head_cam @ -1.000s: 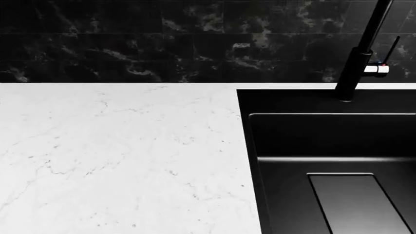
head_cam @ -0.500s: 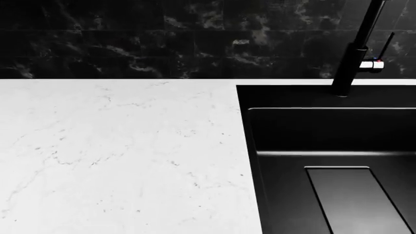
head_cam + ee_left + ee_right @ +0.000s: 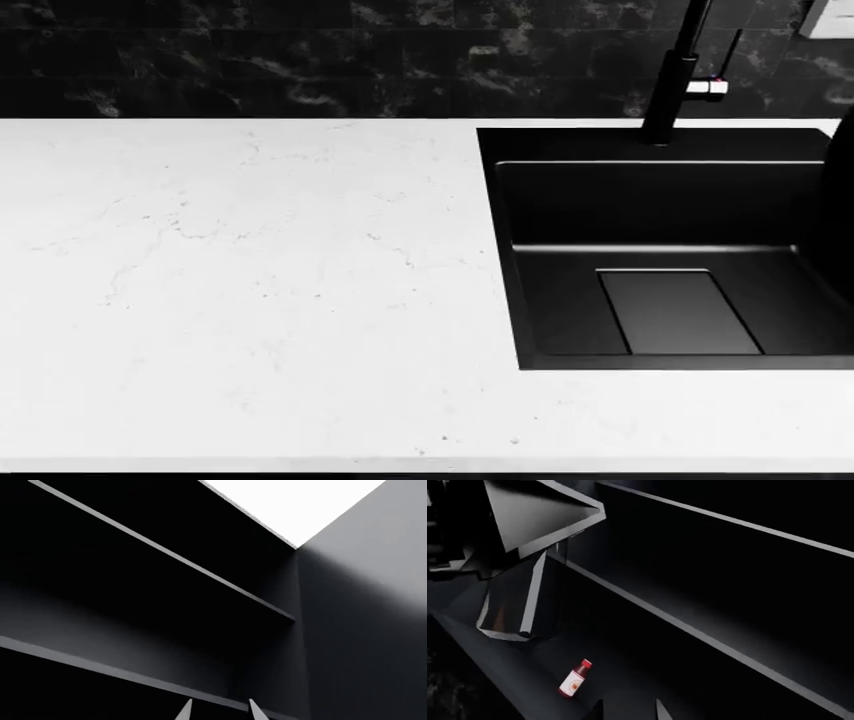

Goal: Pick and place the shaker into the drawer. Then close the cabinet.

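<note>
Head view has pulled back: more tabletop [image 3: 240, 300] and the whole sink [image 3: 667, 340] now show. Shaker [image 3: 575, 678] lies on a cabinet shelf, just ahead of the right tool [image 3: 627, 711]; both tools' tips part slightly, holding nothing. Judgement: picking, placing and closing remain.

One sink [image 3: 505, 300], one faucet [image 3: 674, 75], one bottle [image 3: 574, 678]

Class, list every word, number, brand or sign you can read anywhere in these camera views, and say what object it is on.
None can be read.
Bottle with red cap: pale label carrying an orange mark, too small and blurred to read.
Faucet, sink, countertop: no text.
</note>
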